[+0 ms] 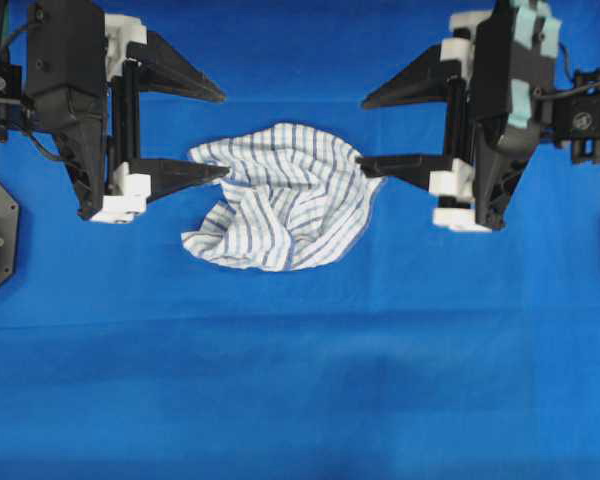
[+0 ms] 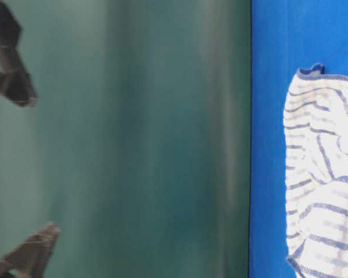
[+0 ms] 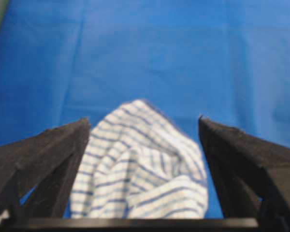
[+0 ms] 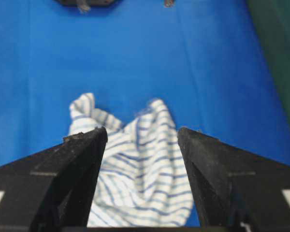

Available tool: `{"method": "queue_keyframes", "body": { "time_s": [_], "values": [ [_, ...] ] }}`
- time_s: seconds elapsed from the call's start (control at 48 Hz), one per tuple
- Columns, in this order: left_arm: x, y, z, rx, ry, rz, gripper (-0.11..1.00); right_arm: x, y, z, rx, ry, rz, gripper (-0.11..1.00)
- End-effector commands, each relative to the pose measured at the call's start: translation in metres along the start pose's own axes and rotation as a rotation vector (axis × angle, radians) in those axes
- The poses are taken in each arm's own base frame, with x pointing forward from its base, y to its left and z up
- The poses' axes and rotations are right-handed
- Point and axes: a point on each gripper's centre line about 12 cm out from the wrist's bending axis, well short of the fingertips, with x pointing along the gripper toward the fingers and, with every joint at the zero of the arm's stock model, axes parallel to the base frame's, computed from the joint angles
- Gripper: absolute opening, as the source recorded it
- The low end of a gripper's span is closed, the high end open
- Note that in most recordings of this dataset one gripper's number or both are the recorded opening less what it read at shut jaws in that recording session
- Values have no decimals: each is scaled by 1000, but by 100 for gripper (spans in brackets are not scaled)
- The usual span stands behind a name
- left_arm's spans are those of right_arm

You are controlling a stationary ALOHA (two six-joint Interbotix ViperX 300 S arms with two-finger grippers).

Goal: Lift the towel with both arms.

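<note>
The towel (image 1: 280, 200) lies crumpled in a loose heap on the blue tablecloth (image 1: 300, 380), between the two grippers. The left gripper (image 1: 220, 135) stands to the left of the towel with its jaws spread wide and holding nothing, one fingertip at the towel's left edge; from its wrist camera the towel (image 3: 140, 169) shows between the fingers (image 3: 48, 159). The right gripper (image 1: 365, 130) stands to the towel's right, likewise spread and empty, one fingertip at the right edge.
</note>
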Motion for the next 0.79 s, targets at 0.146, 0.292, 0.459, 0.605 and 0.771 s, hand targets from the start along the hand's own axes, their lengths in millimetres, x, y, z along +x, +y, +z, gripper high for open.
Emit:
{"method": "queue_keyframes", "body": {
  "time_s": [0.146,0.292,0.459,0.605,0.771],
  "values": [
    [8,-1,-25,-1,-67,9,89,11,2,-32,60,-16,30,64],
    [13,1,-47,-3,-66,19,88,20,2,-55,88,-8,43,64],
    [22,4,-72,-8,-48,34,88,31,-1,-78,114,-6,51,64],
    [36,4,-106,-14,-6,42,88,49,-4,-102,132,17,57,64],
    [52,3,-138,-19,53,40,88,73,-1,-129,149,72,70,64]
  ]
}}
